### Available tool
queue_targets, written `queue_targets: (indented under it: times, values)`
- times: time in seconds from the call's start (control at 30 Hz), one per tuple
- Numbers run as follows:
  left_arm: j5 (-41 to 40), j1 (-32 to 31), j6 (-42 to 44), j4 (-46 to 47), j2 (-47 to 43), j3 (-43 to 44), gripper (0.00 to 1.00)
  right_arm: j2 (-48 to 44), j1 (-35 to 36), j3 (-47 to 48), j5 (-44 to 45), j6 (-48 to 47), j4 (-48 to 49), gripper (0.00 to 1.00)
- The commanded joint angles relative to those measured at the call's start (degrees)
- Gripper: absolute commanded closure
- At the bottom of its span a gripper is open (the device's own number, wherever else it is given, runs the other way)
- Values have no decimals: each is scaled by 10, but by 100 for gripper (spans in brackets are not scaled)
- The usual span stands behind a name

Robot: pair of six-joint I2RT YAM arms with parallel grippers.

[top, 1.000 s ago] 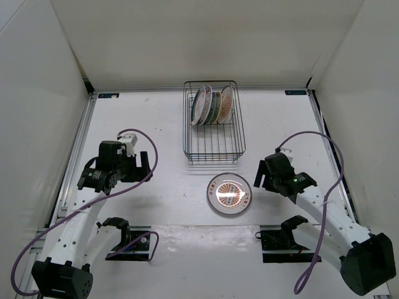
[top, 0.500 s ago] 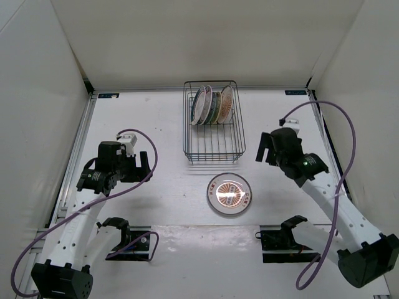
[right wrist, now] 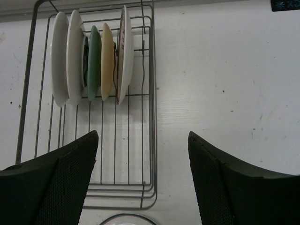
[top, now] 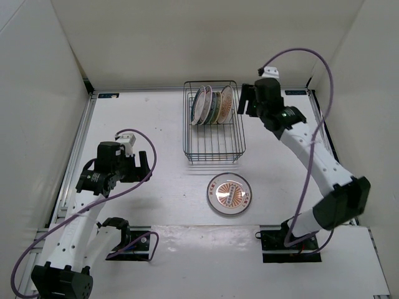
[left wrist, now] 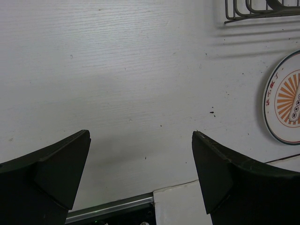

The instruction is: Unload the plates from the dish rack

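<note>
The white table spreads out all around the dish rack. The right gripper hangs just beside the rack's far right corner, jaws spread wide, nothing in them. The left gripper sits well off to the rack's left, also wide open and empty. A row of plates stands upright in the rack's far end, and 1 sunburst plate lies flat just off its near end.
</note>
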Motion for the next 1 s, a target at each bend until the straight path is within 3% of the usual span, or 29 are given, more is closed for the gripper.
queue_targets:
  times: [0.0,0.37,0.73,0.97]
  values:
    - [2,0,-3,2,-16,6,0,67,-4,71,-27,-20,31,22]
    - [10,0,-1,-3,-5,12,0,342,-2,272,3,-44,37,23]
    - [4,-5,2,-6,3,14,0,382,-5,280,50,-38,92,30]
    - [6,-5,2,-7,2,15,0,394,-8,282,53,-45,99,42]
